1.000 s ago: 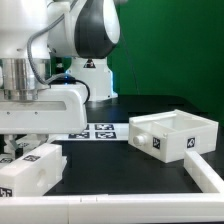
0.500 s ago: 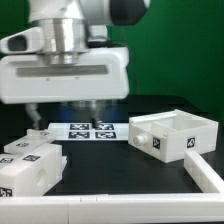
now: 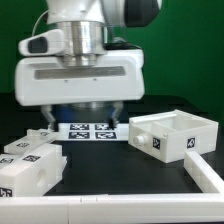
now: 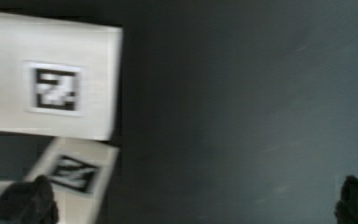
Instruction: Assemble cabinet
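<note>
Pincer (image 3: 84, 113) released, empty, above the desk (image 3: 100, 172). Box (image 3: 175, 136) at the desk's edge on the exterior view's right, blocks (image 3: 30, 168) at its left.

text: none legible | signs: square black-and-white fiducial tags (image 4: 53, 87) | on: cabinet (image 3: 175, 137) pieces, marker board (image 3: 92, 130)

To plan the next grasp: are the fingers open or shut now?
Open. The fingers stand far apart in both views and grip nothing.
</note>
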Robot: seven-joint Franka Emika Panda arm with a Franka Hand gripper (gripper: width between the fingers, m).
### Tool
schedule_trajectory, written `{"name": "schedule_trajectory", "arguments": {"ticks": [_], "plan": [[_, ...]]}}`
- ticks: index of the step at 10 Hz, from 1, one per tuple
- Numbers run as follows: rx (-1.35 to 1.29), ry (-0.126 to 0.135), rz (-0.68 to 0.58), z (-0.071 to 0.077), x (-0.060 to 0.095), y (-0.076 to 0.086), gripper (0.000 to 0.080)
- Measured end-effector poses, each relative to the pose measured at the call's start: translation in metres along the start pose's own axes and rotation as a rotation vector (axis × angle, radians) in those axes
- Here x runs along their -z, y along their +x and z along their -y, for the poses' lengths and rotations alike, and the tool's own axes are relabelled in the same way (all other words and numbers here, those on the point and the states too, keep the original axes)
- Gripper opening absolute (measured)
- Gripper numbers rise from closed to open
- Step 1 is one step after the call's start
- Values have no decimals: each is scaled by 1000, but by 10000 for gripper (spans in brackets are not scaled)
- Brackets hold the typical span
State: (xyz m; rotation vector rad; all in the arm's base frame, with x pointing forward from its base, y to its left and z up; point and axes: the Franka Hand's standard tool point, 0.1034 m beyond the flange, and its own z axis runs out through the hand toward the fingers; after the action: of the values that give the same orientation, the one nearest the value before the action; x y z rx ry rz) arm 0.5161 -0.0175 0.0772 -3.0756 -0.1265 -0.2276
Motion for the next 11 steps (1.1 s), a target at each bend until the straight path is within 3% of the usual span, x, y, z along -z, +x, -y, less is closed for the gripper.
{"name": "schedule_trajectory", "arguments": {"ticks": [2,5,6,7,8,10,11], "plan": [[47,16,0,41,6,3,797],[5,12,-31,38,7,1,797],[27,20,-3,36,4,-5,797],[38,47,75,32,-1,-20,797],[36,62,114,34,-3,-27,797],[-6,32,77,58,-17,-54,797],[17,41,100,57,-17,-55,797]]}}
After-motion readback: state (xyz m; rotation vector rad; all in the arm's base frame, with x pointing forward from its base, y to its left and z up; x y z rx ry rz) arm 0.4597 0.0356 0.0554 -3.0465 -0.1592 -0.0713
